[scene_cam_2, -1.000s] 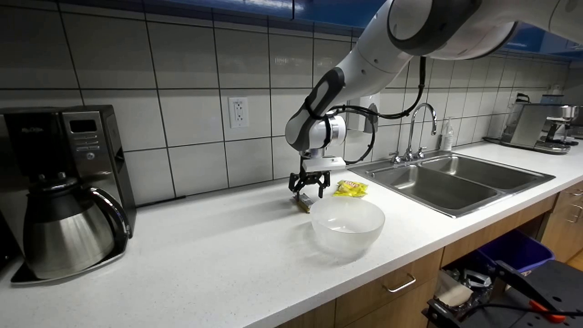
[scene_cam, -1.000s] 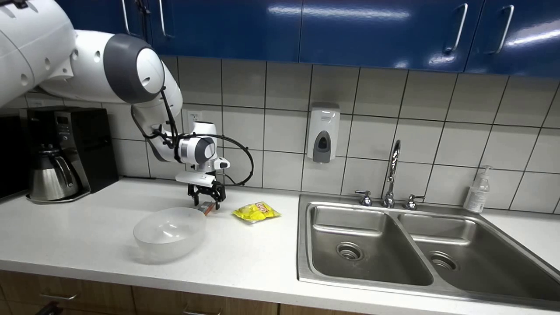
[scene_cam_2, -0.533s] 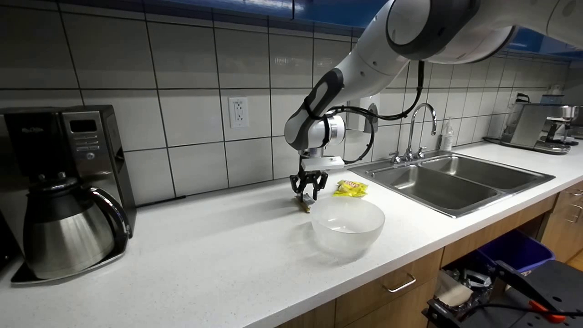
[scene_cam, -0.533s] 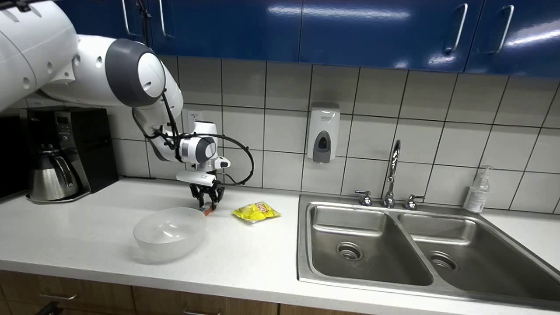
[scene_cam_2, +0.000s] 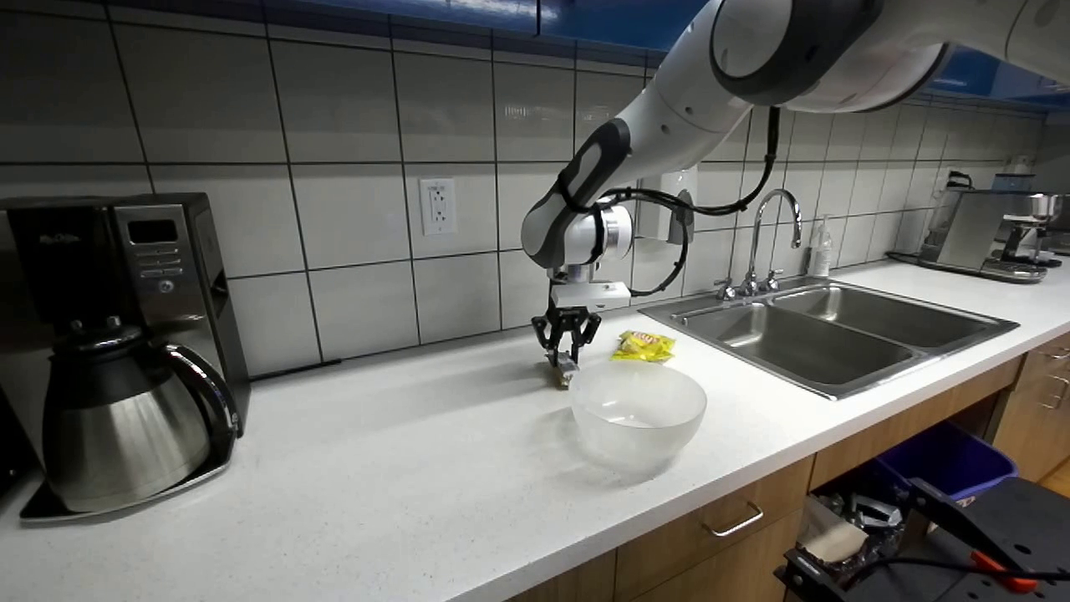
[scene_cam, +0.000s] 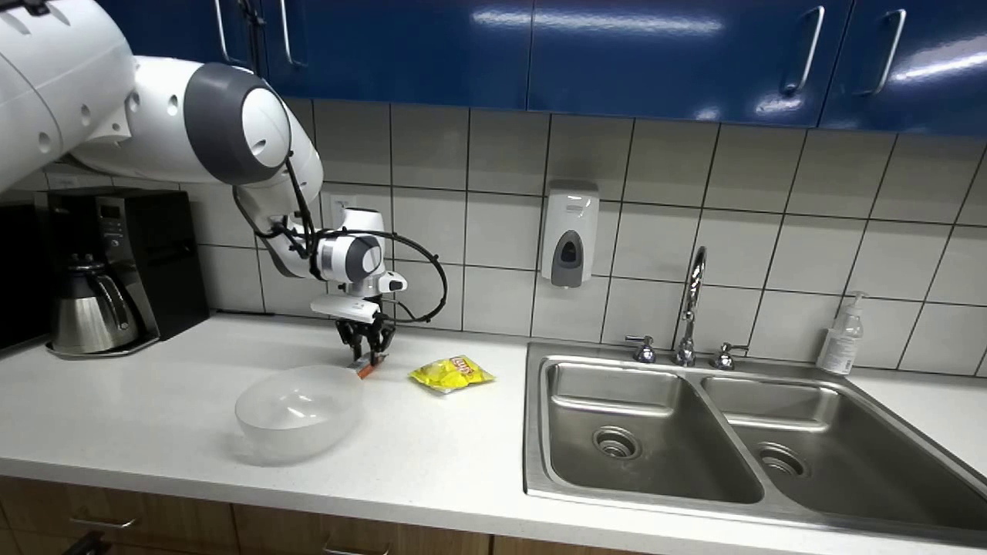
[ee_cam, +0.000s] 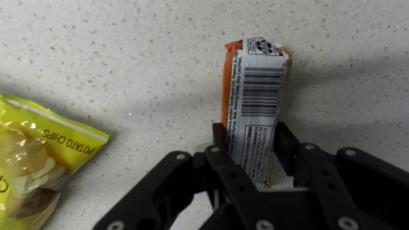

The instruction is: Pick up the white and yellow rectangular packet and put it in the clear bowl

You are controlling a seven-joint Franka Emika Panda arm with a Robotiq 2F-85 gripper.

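Observation:
The white and yellow packet (ee_cam: 260, 92) is a narrow bar wrapper with a barcode, orange along one side and golden at the other. My gripper (ee_cam: 250, 127) has its two fingers against the long sides of the packet, near its lower half in the wrist view. In both exterior views the gripper (scene_cam: 367, 361) is low over the counter, and whether the packet touches the surface is hard to tell. The clear bowl (scene_cam_2: 639, 431), frosted and round, stands close by on the counter, nearer the front edge; nothing shows inside it.
A bright yellow chips bag (scene_cam: 451, 374) lies beside the gripper, toward the steel sink (scene_cam: 648, 432). The tiled wall (scene_cam_2: 451, 293) rises close behind the hand. A coffee maker (scene_cam_2: 134, 351) with a steel jug stands at the counter's far end from the sink.
The gripper's fingers have come together from wide apart onto the packet's sides. The packet has turned a little between them, and the hand is at about the same height. Bowl and chips bag stay put.

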